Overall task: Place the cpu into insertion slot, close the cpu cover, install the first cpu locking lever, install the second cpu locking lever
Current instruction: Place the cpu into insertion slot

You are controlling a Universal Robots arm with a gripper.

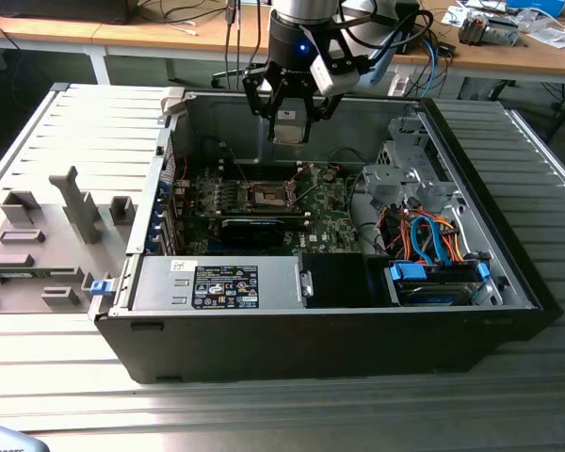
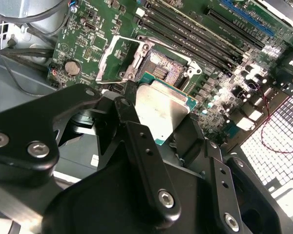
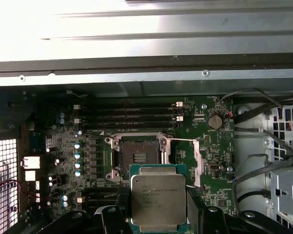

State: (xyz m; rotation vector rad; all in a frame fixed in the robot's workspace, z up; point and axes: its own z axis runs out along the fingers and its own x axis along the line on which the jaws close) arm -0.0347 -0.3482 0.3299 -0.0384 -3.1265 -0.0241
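- Plainly, the end effector [image 1: 289, 127] hung in the air inside the open computer case [image 1: 471, 179], its two fingers pinching the chip [image 3: 158, 202] by opposite edges, silvery face turned toward the wrist.
- The socket [image 3: 138, 157] lay below the end effector on the green board [image 3: 212, 146], well apart from the chip, with clear air between them in the exterior view.
- In the first wrist view the socket sat just past the chip's far edge, not straight under it. I judged the chip to be a little short of lining up over the dark centre.
- The chip is slightly oblong, its long axis running from the wrist toward the socket. Its sides ran parallel to the socket's rim, which suggested the turn about the vertical was already near right.
- The cover [image 2: 106, 58] stood swung open to one side of the socket and clear of the end effector's path, so the socket was bare.
- A thin wire lever [image 3: 183, 140] ran from the socket toward the cover, and it looked unlatched.
- Print showed on the chip's metal face, and a label [image 1: 224, 285] sat on the grey box at the case's near wall, well away from the end effector. I did not read either.
- The case rested on a ribbed metal tabletop [image 1: 358, 414].
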